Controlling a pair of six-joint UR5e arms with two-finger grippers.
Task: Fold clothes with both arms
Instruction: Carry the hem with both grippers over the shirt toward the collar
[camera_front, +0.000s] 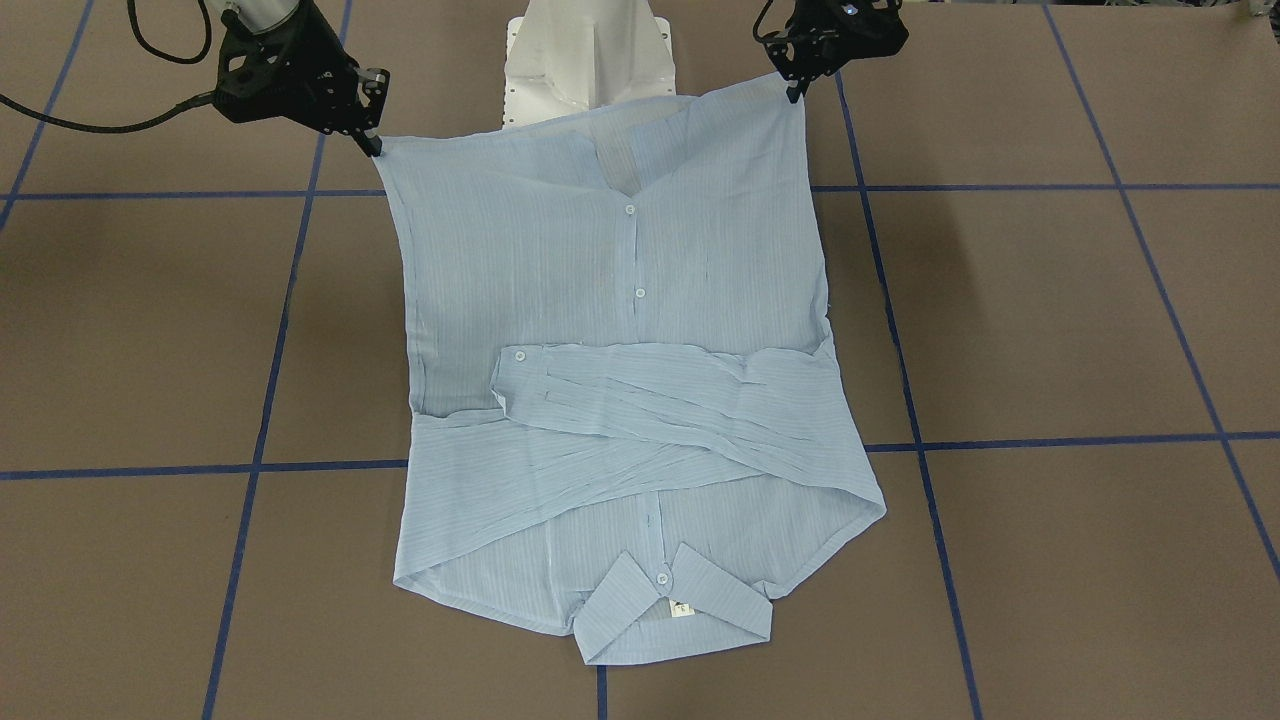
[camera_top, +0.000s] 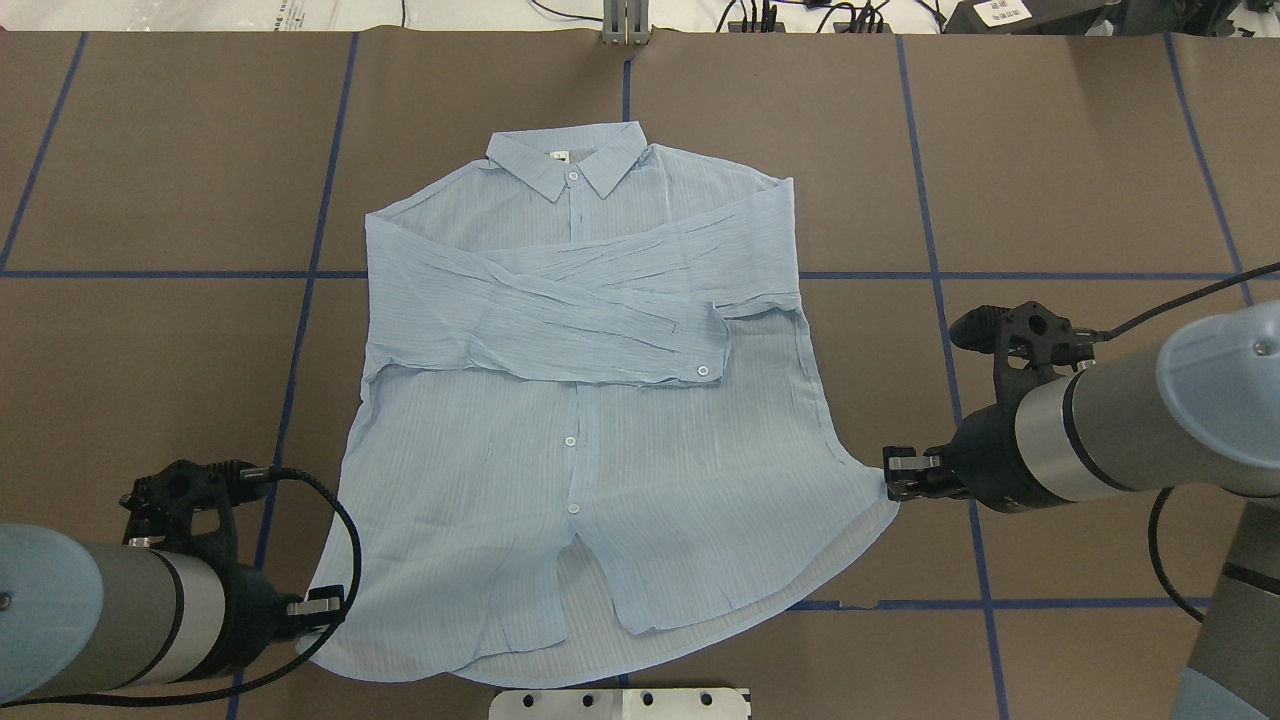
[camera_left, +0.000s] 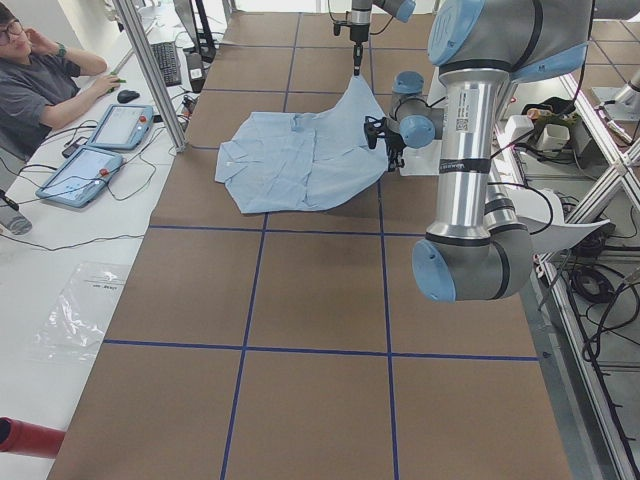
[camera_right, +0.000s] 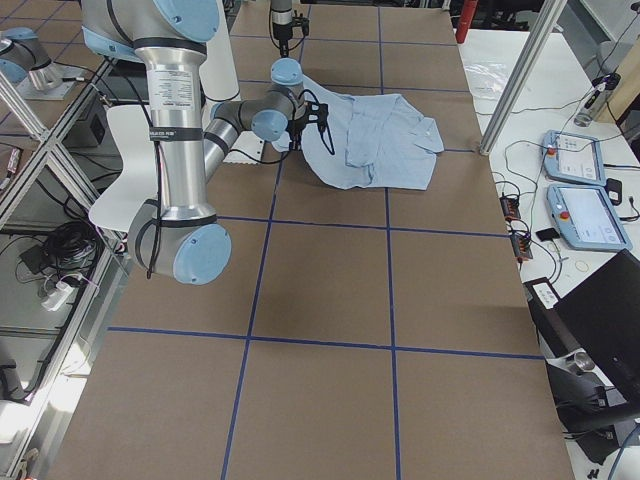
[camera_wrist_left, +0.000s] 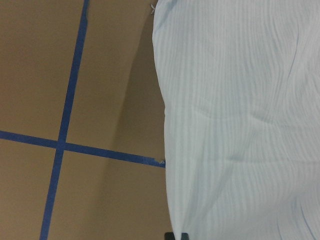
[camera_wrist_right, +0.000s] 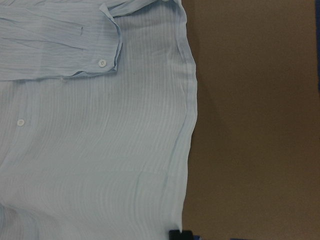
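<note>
Overhead exterior shows the pale-blue shirt (camera_top: 600, 450) lying front-up at the middle of the brown table (camera_top: 1050, 150). Its collar (camera_top: 565, 165) is on the side far from the robot, and both sleeves (camera_top: 560, 310) are folded across the chest. The hem faces the robot, with its two corners held up off the table. The left gripper (camera_top: 322, 606) has its fingers pinched tight on the hem corner on its side. The right gripper (camera_top: 900, 474) is likewise clamped on the other corner. Blue tape lines (camera_top: 930, 200) cross the table in a grid.
</note>
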